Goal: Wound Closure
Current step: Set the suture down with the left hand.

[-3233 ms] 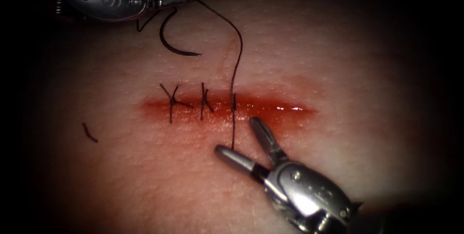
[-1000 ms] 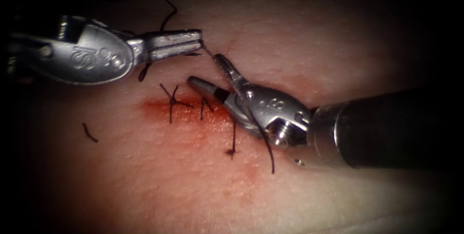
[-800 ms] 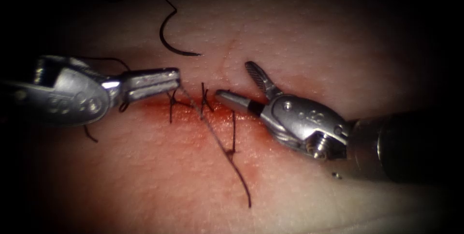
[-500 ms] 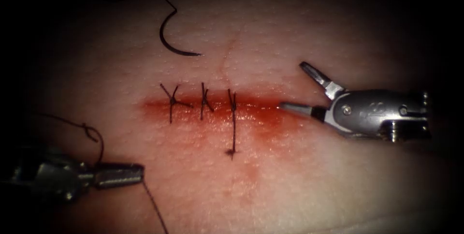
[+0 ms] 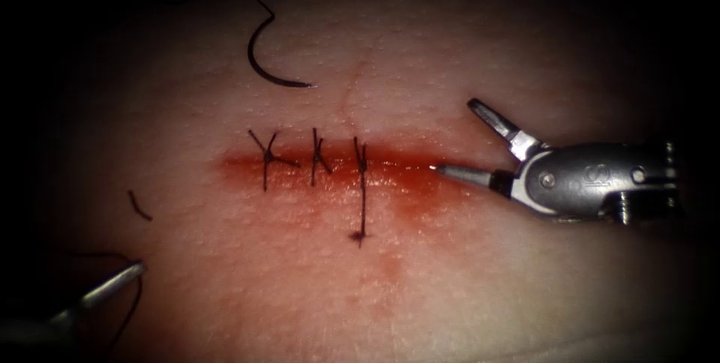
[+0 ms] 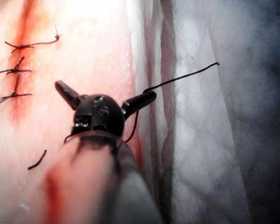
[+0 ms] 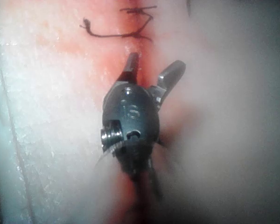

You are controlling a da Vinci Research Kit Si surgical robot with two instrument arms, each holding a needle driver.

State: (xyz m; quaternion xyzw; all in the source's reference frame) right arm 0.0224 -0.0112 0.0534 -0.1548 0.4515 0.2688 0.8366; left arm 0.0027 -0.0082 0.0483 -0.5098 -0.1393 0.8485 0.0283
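The cut [image 5: 420, 175] runs across the tissue [image 5: 450, 55], wet with red fluid. Three stitches [image 5: 319, 157] close its left half; the third [image 5: 361, 190] trails a long tail downward. The curved needle [image 5: 259, 59] lies free on the tissue above the cut's left end, its thread running off up and left. My right tool [image 5: 454, 136] hovers at the cut's right end, jaws open and holding nothing, as my right tool [image 7: 156, 59] also shows from its wrist. My left tool [image 5: 112, 284] sits at the lower left. Its jaws [image 6: 106, 89] are spread wide, with a loose thread [image 6: 182, 77] draped against one.
A short cut end of thread [image 5: 139, 205] lies on the tissue left of the stitches, the same cut end [image 6: 37, 161] showing by the left tool's shaft. White gauze-like cloth [image 6: 200, 140] borders the tissue's edge.
My left tool carried a loose length of thread away from the stitches to the lower left, then opened its jaws. My right tool drew back to the right and stays open.
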